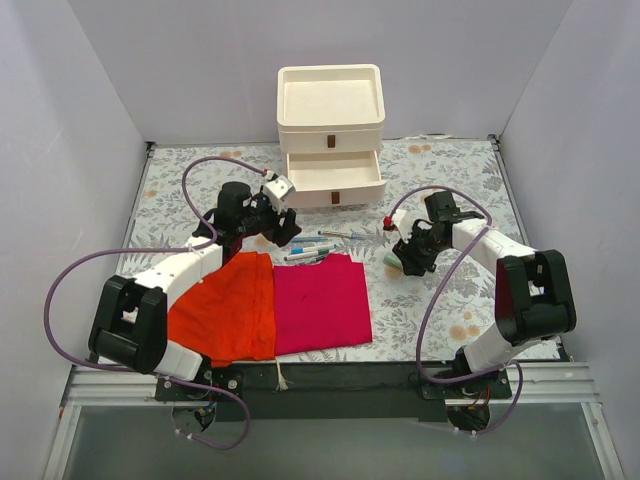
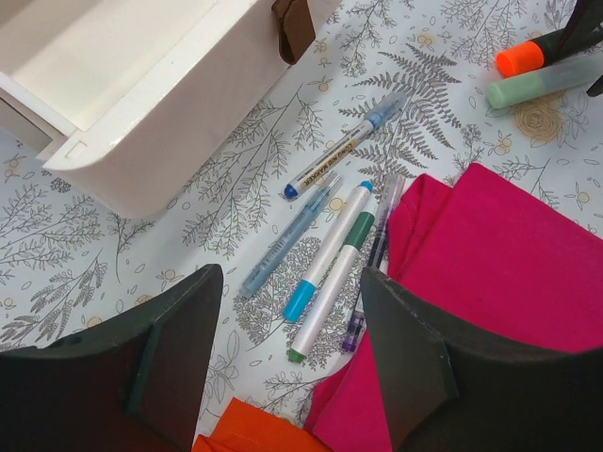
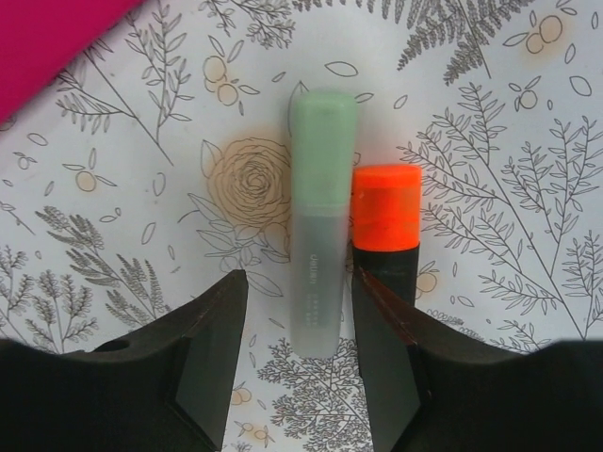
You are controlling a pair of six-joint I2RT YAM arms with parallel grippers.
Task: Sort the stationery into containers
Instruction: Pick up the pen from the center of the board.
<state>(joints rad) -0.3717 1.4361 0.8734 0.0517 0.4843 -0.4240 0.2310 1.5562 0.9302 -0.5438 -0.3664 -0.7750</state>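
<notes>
Several thin pens and markers lie side by side on the patterned table, beside the magenta cloth; they also show in the top view. My left gripper is open and empty, hovering well above the table. The cream drawer unit stands at the back with its lower drawer pulled open. My right gripper is open, its fingers either side of a pale green frosted marker lying on the table. A black orange-capped highlighter lies against that marker, just outside the right finger.
A magenta cloth and an orange cloth lie flat at the front centre, next to each other. Grey walls close in the table on the left, back and right. The unit's tray top holds nothing I can see.
</notes>
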